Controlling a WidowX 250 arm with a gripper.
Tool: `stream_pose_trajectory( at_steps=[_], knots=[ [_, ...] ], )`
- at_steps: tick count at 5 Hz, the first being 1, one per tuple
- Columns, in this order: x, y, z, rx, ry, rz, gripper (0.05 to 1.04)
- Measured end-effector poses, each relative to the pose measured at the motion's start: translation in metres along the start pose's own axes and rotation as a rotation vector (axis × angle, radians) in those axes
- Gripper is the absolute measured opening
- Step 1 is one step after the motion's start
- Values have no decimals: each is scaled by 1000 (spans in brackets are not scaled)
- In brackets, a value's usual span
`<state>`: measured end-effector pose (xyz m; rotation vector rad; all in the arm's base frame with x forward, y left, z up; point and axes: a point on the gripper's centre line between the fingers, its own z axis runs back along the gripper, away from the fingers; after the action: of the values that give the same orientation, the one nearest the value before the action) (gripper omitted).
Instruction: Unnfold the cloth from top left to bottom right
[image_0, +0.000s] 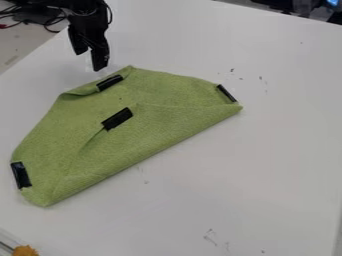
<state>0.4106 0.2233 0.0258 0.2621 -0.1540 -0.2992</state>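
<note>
- The cloth (120, 150) is lying on the tabletop (267, 165), toward the left.
- The pincer (90, 61) is hanging just beyond the cloth's far edge.
- One strip (117, 119) is sitting mid-cloth; others are sitting by its left, far and right edges.
- Cables (53, 21) are lying at far left.
- A small object (25, 250) is resting at near left.

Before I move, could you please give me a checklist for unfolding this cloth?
1. Gripper open: ok, its fingers stand apart.
2. Gripper over the folded flap: not ok, it hangs beyond the cloth's far edge.
3. Flap corner in sight: ok, marked by the middle black strip.
4. Flap corner lifted enough to grasp: cannot tell.
5. Orange item apart from the cloth: ok.
</note>
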Motion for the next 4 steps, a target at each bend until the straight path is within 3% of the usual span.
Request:
stream_pose_trajectory(
  at_steps=[2, 3, 4],
  knots=[
    [-4, -6, -12, -18, 21, 6, 999],
    [-4, -5, -9, 3, 11, 12, 999],
    [-5, -12, -1, 31, 52, -18, 999]
  ],
)
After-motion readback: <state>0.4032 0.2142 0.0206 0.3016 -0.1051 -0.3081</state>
